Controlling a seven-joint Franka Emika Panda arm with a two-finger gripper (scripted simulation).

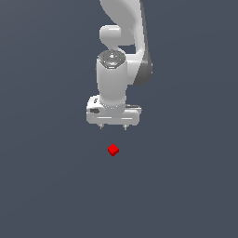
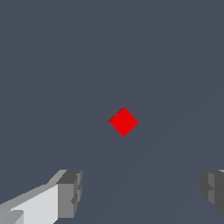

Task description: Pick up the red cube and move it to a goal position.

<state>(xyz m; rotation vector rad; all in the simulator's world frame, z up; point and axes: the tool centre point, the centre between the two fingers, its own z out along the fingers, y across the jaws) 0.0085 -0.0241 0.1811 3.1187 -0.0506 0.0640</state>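
Note:
The red cube (image 1: 113, 149) lies alone on the dark grey floor, tiny and bright, turned so a corner faces the camera. My white gripper (image 1: 112, 127) hangs above it, fingers pointing down and spread wide, open with nothing between them. A clear gap separates the fingertips from the cube. In the wrist view the red cube (image 2: 124, 122) shows as a diamond, with the two grey fingertips (image 2: 70, 192) far apart at the picture's edge and my gripper (image 2: 142, 192) holding nothing.
The white arm (image 1: 124, 37) rises behind the gripper and out of the exterior view. The dark grey floor (image 1: 186, 186) spreads flat all around, with no other object in sight.

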